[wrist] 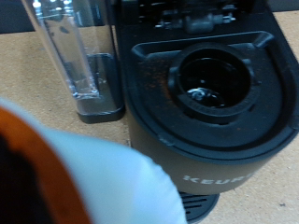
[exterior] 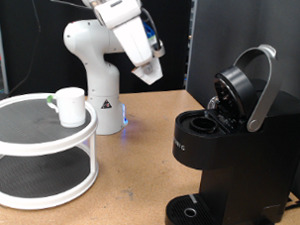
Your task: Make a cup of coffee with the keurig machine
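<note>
Keurig machine (exterior: pixel 228 145) sits on the wooden table (exterior: pixel 128 181) at the exterior view's right, lid (exterior: pixel 245 86) swung up and back, silver-grey handle arching over it. Pod chamber (wrist: pixel 213 82) exposed; wrist view looks straight down into the round well, something small glints at the bottom, can't make out what. Clear water tank (wrist: pixel 77 56) stands just beside the brewer body. Drip tray (exterior: pixel 191 211) at the machine's base has nothing on it.

Cup (exterior: pixel 69 106) is well apart from the machine, upright on the top tier of a white two-tier round stand (exterior: pixel 40 153) at the exterior view's left, handle towards the left.

Gripper (exterior: pixel 147 71) is up in the air between stand and machine, above table level, tilted down towards the open brewer. Holding a white coffee pod. The fingers are closed on it: in the wrist view a big blurred white and orange shape (wrist: pixel 75 177) fills the near corner; that's the pod
</note>
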Robot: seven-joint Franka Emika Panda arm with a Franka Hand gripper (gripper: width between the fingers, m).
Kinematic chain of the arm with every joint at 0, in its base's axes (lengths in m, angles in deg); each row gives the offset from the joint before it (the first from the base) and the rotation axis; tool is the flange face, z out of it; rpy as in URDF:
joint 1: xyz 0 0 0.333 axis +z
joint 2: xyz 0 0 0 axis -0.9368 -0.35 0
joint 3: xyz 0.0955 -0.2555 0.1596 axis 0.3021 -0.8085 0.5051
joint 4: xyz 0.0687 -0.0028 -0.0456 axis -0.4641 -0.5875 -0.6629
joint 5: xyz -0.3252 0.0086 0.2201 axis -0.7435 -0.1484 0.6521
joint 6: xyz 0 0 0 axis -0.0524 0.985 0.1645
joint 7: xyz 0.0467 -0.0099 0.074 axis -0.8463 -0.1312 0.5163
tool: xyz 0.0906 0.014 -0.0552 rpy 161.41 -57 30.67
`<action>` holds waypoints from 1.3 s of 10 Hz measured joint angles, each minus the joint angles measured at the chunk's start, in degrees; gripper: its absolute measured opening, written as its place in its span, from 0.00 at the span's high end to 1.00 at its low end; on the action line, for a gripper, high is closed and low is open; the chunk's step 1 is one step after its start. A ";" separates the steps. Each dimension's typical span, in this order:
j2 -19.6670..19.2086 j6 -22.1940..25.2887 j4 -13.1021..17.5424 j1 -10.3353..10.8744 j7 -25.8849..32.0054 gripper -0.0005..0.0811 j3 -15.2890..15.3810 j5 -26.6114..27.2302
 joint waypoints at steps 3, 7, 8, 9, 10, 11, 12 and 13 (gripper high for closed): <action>-0.79 2.62 0.50 0.52 1.68 0.83 0.83 -0.31; -7.01 2.65 6.29 2.76 0.20 0.83 3.19 1.58; -8.57 2.66 7.65 3.15 0.20 0.83 3.55 1.83; -9.73 2.68 8.55 3.49 0.21 0.83 3.67 2.12; -10.52 2.67 9.11 3.56 0.21 0.83 3.79 2.22; -10.86 2.13 9.25 3.56 -0.48 0.83 3.90 2.34; -10.87 1.89 9.26 3.56 -1.05 0.83 3.95 2.35; -10.87 1.94 9.21 3.55 -0.99 0.83 3.95 2.35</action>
